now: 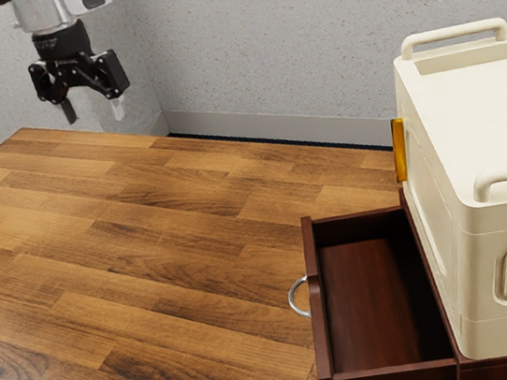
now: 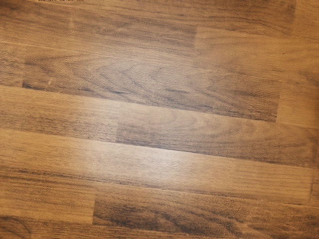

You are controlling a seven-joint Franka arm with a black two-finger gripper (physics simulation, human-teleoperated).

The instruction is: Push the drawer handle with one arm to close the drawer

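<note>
Two slim grey-black fingers point(image 1: 70, 111) standing apart; we're hovering over brown wood-plank counter point(image 1: 145, 224), well apart from open dark-red wooden drawer point(image 1: 323, 350). Curved silver metal handle point(image 1: 292, 299) is sticking out from drawer's front; pushing off-centre, we'd be risking slipping off or jamming drawer.

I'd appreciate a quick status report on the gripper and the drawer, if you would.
Gripper open and empty, well short of the handle. Drawer standing open. No obstacle seen between gripper and handle.
</note>
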